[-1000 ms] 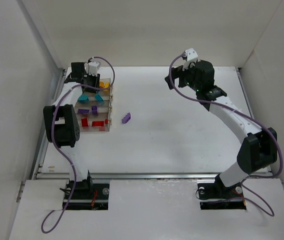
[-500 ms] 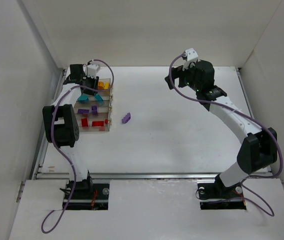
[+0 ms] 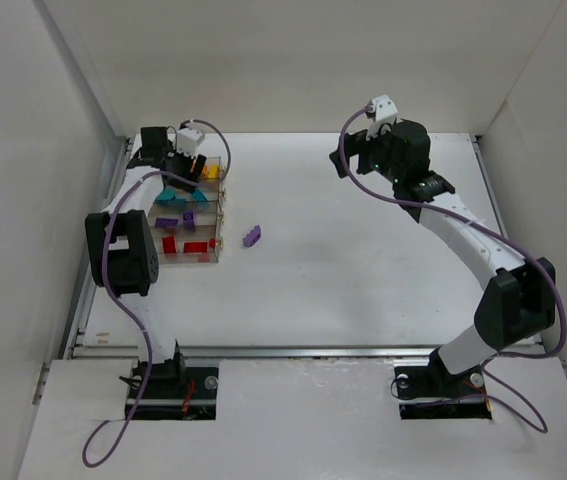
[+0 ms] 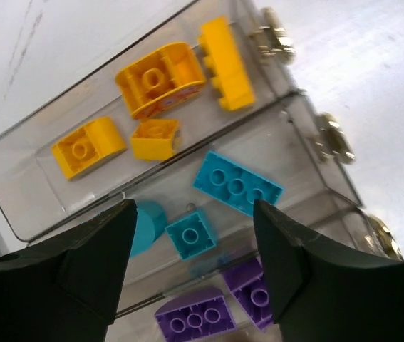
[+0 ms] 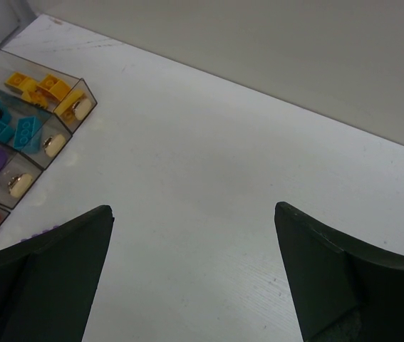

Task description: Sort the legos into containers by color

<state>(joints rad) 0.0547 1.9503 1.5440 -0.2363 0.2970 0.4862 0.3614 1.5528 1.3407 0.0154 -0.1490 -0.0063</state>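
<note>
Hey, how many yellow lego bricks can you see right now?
4, all in the end bin: a long brick near the latch, a large rounded brick beside it, a small square brick below that, a small rounded brick farther left. None appears hidden.

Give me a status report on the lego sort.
Left gripper open, empty, above containers. Right gripper open. One purple lego loose on table. Nothing blocking.

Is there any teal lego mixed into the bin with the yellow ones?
No, only four yellow legos lie in that bin; the teal ones sit in the neighbouring bin.
</note>
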